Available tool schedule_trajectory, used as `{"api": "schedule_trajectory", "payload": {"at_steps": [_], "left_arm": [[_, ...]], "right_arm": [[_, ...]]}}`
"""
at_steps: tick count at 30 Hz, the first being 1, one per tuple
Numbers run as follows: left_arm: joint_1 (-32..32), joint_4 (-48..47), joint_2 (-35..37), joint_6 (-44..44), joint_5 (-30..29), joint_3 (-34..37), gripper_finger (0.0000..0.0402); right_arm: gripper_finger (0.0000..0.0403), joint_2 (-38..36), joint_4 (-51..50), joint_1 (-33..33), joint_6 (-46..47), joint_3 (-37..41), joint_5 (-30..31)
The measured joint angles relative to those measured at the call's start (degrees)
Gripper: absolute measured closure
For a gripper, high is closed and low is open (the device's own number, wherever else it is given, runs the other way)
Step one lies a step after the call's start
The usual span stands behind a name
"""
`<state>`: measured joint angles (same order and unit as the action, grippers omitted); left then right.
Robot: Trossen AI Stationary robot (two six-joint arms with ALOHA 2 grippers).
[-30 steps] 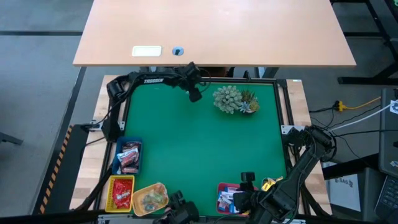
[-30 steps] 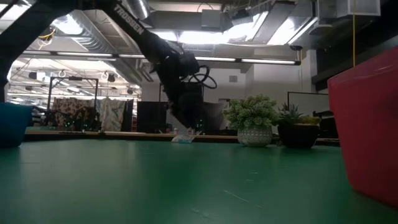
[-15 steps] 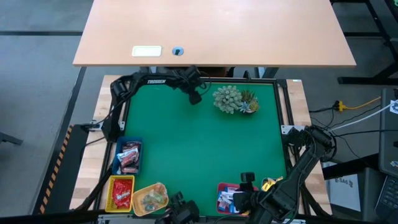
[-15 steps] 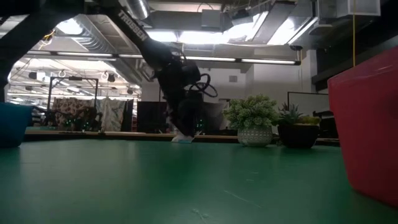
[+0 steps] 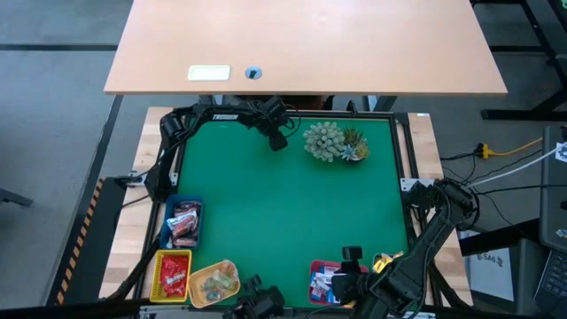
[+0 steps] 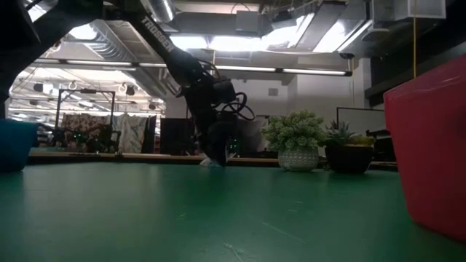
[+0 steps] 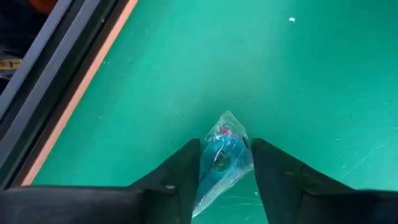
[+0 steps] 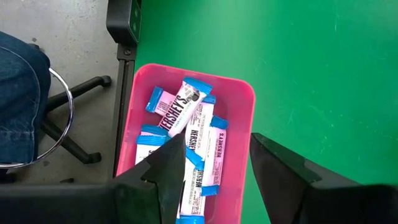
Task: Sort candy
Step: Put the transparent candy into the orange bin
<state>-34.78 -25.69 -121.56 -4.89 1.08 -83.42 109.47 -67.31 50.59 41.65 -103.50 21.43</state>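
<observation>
A small sweet in a clear and blue wrapper point(image 7: 222, 155) lies on the green mat near its far edge, left of the spiky plant point(image 5: 332, 142). My left gripper point(image 5: 278, 140) point(image 6: 215, 157) is down at the mat and closing on it. My right gripper point(image 8: 214, 180) hovers open over the pink tray point(image 5: 326, 282) at the near right, where several blue-and-white bars point(image 8: 193, 134) lie. More sweets fill the blue tray point(image 5: 183, 221), orange tray point(image 5: 173, 275) and yellow tray point(image 5: 213, 282) at the near left. My left gripper is closing on the clear and blue sweet between its two fingers point(image 7: 186, 168), which face the wrapper's two long sides point(image 7: 208, 158). The fingers come from above, pointing down. The sweet's far tip point(image 7: 227, 118) sticks out past the fingers and rests on the mat.
The plant in its pot stands close to the right of my left gripper. The mat's raised frame point(image 7: 68, 81) runs along the far edge. The middle of the mat is bare. A person's leg in jeans point(image 8: 18, 93) and a chair base show beyond the near right corner.
My left gripper has come down onto the sweet at the far edge, with a small shift toward the plant. The sweet, seen lying free below the fingers a second ago, is now covered by them in the low view. My right arm has kept still.
</observation>
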Motion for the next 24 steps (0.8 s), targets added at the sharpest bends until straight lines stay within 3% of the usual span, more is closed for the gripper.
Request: {"api": "schedule_trajectory", "payload": {"at_steps": [16,24], "left_arm": [[2.2,-0.1,0.0,0.2,0.0,0.0,0.0386],[4.1,-0.1,0.0,0.2,0.0,0.0,0.0398]], "right_arm": [[0.0223,-0.2,-0.6,0.0,-0.1,0.0,0.0],[0.0223,-3.9,-7.3,0.0,-1.6,0.0,0.6]]}}
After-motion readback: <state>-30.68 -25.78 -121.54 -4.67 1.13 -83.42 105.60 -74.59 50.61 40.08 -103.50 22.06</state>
